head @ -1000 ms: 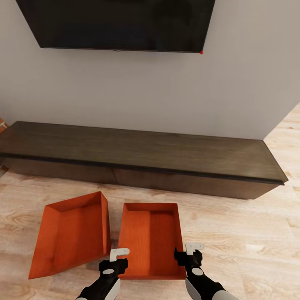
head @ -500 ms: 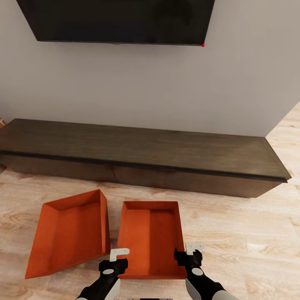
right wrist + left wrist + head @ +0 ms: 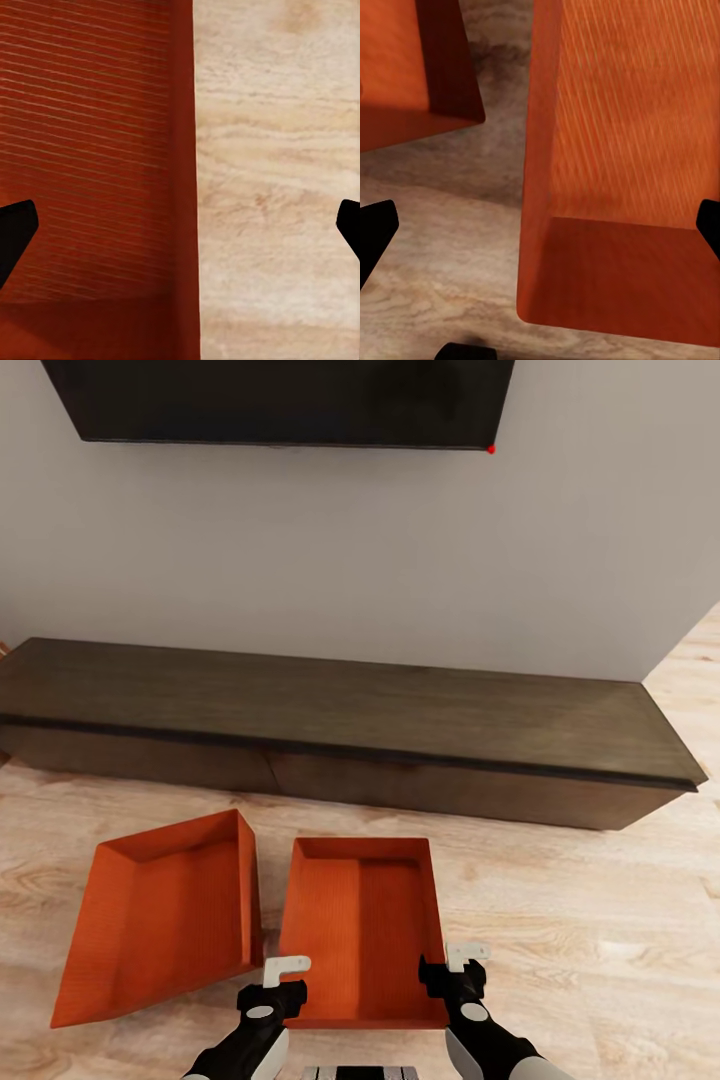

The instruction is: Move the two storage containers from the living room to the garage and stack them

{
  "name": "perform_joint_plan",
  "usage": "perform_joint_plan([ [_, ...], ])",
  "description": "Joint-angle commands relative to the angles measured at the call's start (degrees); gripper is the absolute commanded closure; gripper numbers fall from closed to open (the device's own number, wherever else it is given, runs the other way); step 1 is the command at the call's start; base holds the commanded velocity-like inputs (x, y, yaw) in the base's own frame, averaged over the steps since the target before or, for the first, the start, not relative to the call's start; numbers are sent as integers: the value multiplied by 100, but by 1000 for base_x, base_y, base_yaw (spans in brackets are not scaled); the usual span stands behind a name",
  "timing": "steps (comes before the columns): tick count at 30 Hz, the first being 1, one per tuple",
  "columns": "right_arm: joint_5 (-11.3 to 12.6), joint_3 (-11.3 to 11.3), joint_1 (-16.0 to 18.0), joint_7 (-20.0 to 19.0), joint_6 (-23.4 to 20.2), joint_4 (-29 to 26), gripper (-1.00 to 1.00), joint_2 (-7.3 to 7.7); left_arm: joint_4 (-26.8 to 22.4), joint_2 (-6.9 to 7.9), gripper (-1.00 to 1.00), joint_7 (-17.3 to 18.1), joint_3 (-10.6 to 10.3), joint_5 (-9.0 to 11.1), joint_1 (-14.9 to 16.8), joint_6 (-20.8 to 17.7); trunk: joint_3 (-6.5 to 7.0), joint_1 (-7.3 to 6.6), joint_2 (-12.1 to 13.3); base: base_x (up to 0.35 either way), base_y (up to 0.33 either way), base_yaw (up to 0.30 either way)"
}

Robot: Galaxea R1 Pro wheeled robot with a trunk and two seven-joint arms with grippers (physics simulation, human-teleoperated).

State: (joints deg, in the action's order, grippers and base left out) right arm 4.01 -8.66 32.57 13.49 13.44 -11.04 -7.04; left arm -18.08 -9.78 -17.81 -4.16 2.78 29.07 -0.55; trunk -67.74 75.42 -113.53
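View tipped down a bit since earlier; bins [image 3: 362, 925] [image 3: 160, 920] unmoved lower frame. Both grippers [image 3: 277, 977] [image 3: 457, 966] wide, straddling centre bin's walls; grasp pending.

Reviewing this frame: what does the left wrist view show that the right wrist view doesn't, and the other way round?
Left wrist view: both storage containers, the left container's corner across a strip of wood floor from the right container, whose near corner is seen. Right wrist view: that right container's right wall running straight between ribbed interior and bare floor. Both: the right container, plank floor, and dark fingertips spread wide at the picture edges.
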Motion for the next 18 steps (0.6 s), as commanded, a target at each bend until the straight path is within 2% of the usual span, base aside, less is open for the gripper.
perform_joint_plan([
  [1,43,-49,4,30,18,6,-100,1,-2,3,-100,-38,-44,29,2,-6,-22,22,-43,0,0,0],
  [18,38,-48,4,30,18,6,-100,-8,-4,3,-100,-38,-43,29,2,1,-327,395,-725,0,0,0],
])
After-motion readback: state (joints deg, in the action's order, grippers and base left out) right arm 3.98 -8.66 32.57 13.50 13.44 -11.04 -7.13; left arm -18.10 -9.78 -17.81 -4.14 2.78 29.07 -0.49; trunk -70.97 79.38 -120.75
